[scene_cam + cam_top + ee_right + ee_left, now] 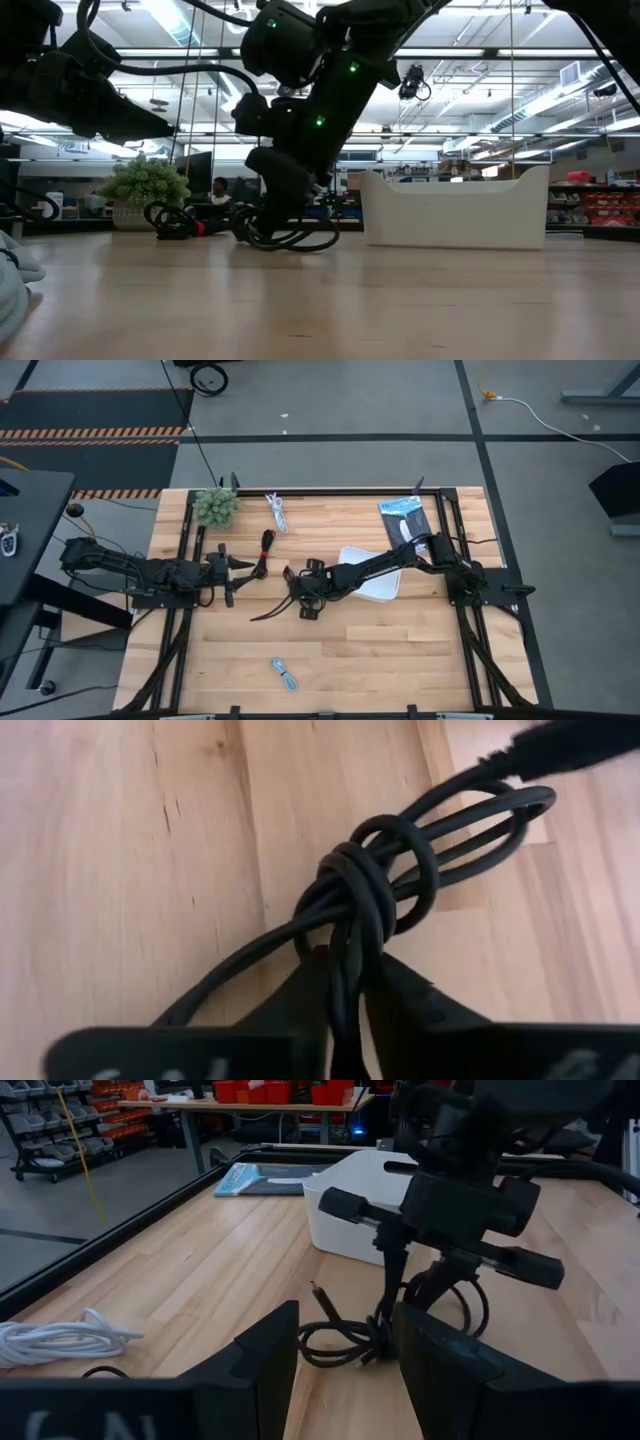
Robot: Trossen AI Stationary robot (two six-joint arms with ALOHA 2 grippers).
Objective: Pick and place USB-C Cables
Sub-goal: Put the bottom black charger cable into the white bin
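Note:
My right gripper [288, 600] is down at the table's middle, shut on the plain black cable [400, 870], a knotted bundle that also shows in the high view [268, 608] and the low view [296, 238]. My left gripper [243, 568] is open and empty, higher and just left of it, and its fingers frame the cable in the left wrist view [345, 1342]. The black cable with the red band [265, 550] lies on the table by the left gripper. The white cable [277, 510] lies at the far edge. The blue-grey cable [285, 675] lies near the front edge. My right gripper pinches the black cable between its two fingers [400, 1010] just below the bundle's knot [350, 935]. The fingers come from above, pointing down. The cable's loops [335, 1345] lie on the wood beside the fingers.
A white tray [383, 585] stands right of centre under the right arm. A flat black packet with a blue label [405, 518] lies at the far right. A small green plant [215, 506] stands at the far left corner. Bare wood lies toward the front edge.

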